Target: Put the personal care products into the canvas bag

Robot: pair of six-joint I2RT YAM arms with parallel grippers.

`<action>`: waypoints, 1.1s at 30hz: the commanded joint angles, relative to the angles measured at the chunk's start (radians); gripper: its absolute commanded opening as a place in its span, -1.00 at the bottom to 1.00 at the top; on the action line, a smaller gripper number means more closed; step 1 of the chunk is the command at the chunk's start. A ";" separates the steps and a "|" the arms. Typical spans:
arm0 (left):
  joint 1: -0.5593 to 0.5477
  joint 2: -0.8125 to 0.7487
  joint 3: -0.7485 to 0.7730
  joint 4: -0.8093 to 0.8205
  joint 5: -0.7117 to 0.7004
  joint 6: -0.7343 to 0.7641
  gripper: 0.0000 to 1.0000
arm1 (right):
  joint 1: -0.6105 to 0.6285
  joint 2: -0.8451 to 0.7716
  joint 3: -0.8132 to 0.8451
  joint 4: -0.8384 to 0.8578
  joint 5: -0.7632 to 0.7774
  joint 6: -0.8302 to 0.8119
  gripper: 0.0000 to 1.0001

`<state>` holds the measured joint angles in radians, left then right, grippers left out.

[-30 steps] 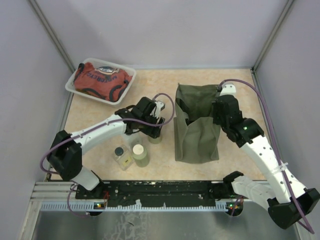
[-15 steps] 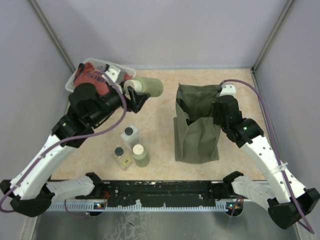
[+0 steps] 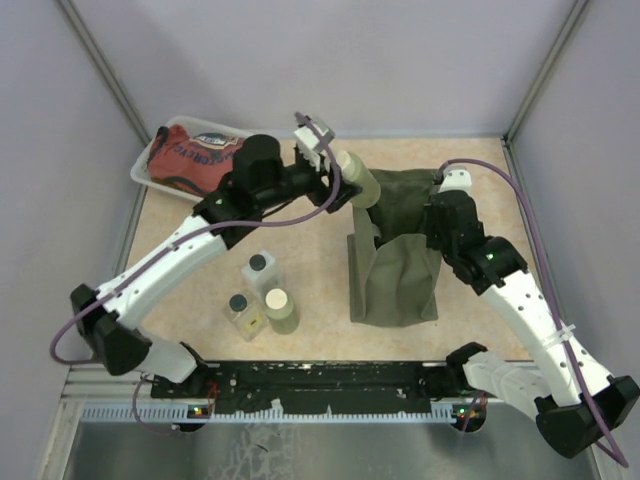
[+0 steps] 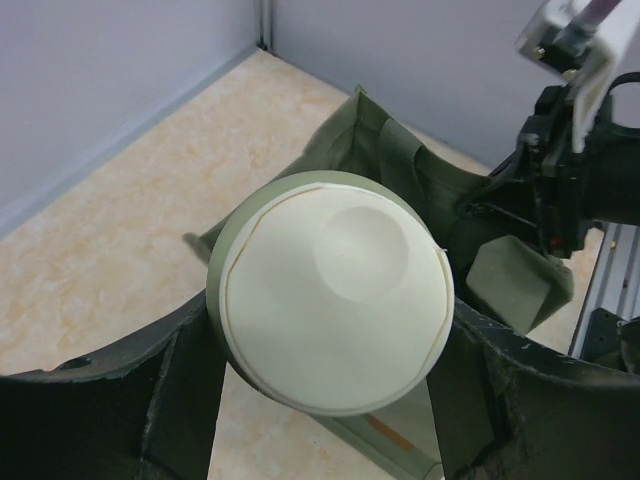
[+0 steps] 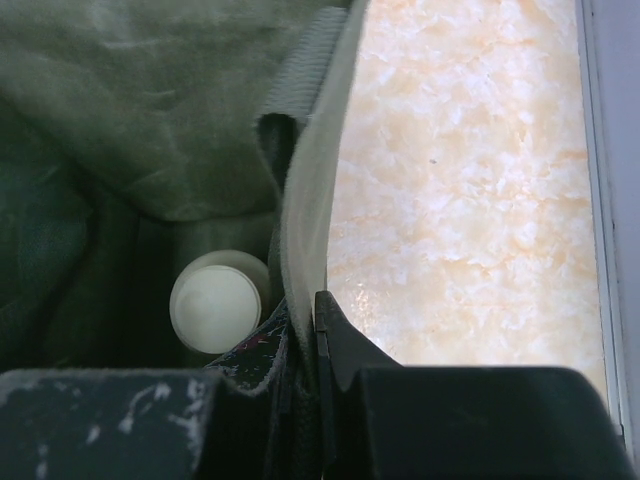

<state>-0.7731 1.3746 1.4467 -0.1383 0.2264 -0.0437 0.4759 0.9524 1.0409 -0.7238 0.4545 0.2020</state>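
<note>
Reaching across from the left, the left gripper (image 3: 336, 180) had its jaws set partway apart and clamped on the body of an olive-green bottle (image 3: 360, 183). That bottle lay on its side in the air, cream cap toward the wrist camera, its far end over the far-left corner of the canvas bag (image 3: 395, 275). From the left wrist you could see a dark finger pressed to either flank of it, and the open mouth of the bag beyond.

Over on the right, the right gripper (image 3: 436, 222) was pinched fully shut on the bag's right-hand rim, fabric squeezed between the two fingers. The bag stood upright on the table (image 3: 320, 225), creased down its front, mouth held wide.

Look down inside through the right wrist camera and there was one product at the bottom, a cream-topped bottle (image 5: 217, 301) standing upright near the wall; its body colour I couldn't make out.

Three were out on the table, left of the bag: a clear bottle (image 3: 259, 268) with a dark cap, a second clear one (image 3: 241, 308) nearer the arm bases, and a green bottle with a cream cap (image 3: 279, 309) just beside it.

Off in the far-left corner sat the clear tray (image 3: 140, 172) with the red cloth (image 3: 195, 160) in it.
</note>
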 commanded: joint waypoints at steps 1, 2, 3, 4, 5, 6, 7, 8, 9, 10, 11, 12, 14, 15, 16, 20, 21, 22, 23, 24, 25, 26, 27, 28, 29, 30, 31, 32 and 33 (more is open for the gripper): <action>-0.011 0.087 0.171 0.163 0.085 0.046 -1.00 | 0.006 0.017 0.001 -0.052 0.017 -0.012 -0.85; -0.014 0.116 0.194 0.158 0.090 0.050 -1.00 | 0.006 0.017 0.000 -0.052 0.018 -0.012 -0.85; -0.017 0.142 0.209 0.155 0.094 0.056 -1.00 | 0.006 0.018 -0.001 -0.052 0.018 -0.012 -0.85; -0.020 0.163 0.220 0.154 0.103 0.059 -1.00 | 0.006 0.019 -0.002 -0.050 0.018 -0.012 -0.85; -0.023 0.182 0.228 0.155 0.108 0.062 -1.00 | 0.006 0.020 -0.003 -0.050 0.017 -0.012 -0.85; -0.026 0.204 0.234 0.155 0.113 0.065 -1.00 | 0.006 0.022 -0.004 -0.049 0.018 -0.012 -0.85; -0.027 0.212 0.233 0.161 0.116 0.066 -1.00 | 0.006 0.022 -0.004 -0.050 0.020 -0.012 -0.85; -0.029 0.218 0.230 0.165 0.113 0.067 -1.00 | 0.006 0.024 -0.003 -0.051 0.020 -0.012 -0.85; -0.029 0.217 0.228 0.169 0.113 0.069 -1.00 | 0.006 0.025 -0.005 -0.051 0.021 -0.012 -0.85; -0.031 0.211 0.224 0.178 0.112 0.071 -1.00 | 0.006 0.025 -0.006 -0.051 0.021 -0.012 -0.85; -0.032 0.199 0.220 0.188 0.112 0.071 -1.00 | 0.006 0.025 -0.008 -0.052 0.022 -0.013 -0.85; -0.032 0.185 0.218 0.200 0.114 0.071 -1.00 | 0.006 0.025 -0.008 -0.050 0.023 -0.013 -0.85; -0.032 0.158 0.222 0.216 0.133 0.066 -1.00 | 0.006 0.025 -0.011 -0.047 0.025 -0.014 -0.84; -0.032 0.149 0.228 0.219 0.148 0.060 -1.00 | 0.006 0.026 -0.013 -0.045 0.025 -0.015 -0.84; -0.032 0.144 0.236 0.217 0.167 0.052 -1.00 | 0.006 0.027 -0.014 -0.045 0.024 -0.015 -0.84; -0.033 0.154 0.238 0.217 0.214 0.029 -1.00 | 0.006 0.031 -0.018 -0.040 0.028 -0.013 -0.84; -0.034 0.162 0.237 0.221 0.219 0.027 -1.00 | 0.006 0.032 -0.018 -0.039 0.027 -0.013 -0.84; -0.034 0.169 0.232 0.229 0.227 0.020 -1.00 | 0.006 0.033 -0.019 -0.040 0.027 -0.012 -0.84; -0.033 0.178 0.227 0.241 0.237 0.013 -1.00 | 0.006 0.035 -0.019 -0.040 0.026 -0.012 -0.84; -0.034 0.189 0.224 0.256 0.249 0.005 -1.00 | 0.006 0.035 -0.019 -0.041 0.026 -0.011 -0.84; -0.035 0.196 0.221 0.272 0.264 -0.005 -1.00 | 0.006 0.036 -0.019 -0.044 0.027 -0.012 -0.84; -0.036 0.204 0.222 0.280 0.273 -0.012 -1.00 | 0.006 0.036 -0.019 -0.045 0.028 -0.012 -0.84; -0.038 0.213 0.224 0.289 0.277 -0.013 -1.00 | 0.006 0.036 -0.019 -0.046 0.029 -0.012 -0.84; -0.039 0.221 0.227 0.294 0.278 -0.014 -1.00 | 0.006 0.034 -0.019 -0.047 0.031 -0.012 -0.84; -0.040 0.232 0.229 0.298 0.278 -0.015 -1.00 | 0.006 0.034 -0.018 -0.047 0.032 -0.012 -0.84; -0.040 0.243 0.236 0.300 0.283 -0.015 -1.00 | 0.006 0.034 -0.019 -0.047 0.032 -0.012 -0.84; -0.040 0.257 0.242 0.301 0.287 -0.016 -1.00 | 0.006 0.034 -0.019 -0.046 0.033 -0.012 -0.84; -0.040 0.271 0.249 0.301 0.292 -0.017 -1.00 | 0.006 0.034 -0.019 -0.047 0.032 -0.012 -0.84; -0.040 0.283 0.251 0.308 0.295 -0.017 -1.00 | 0.006 0.034 -0.019 -0.045 0.032 -0.012 -0.84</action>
<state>-0.8074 1.6302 1.6253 -0.0025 0.4774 -0.0452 0.4759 0.9726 1.0409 -0.7254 0.4755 0.2008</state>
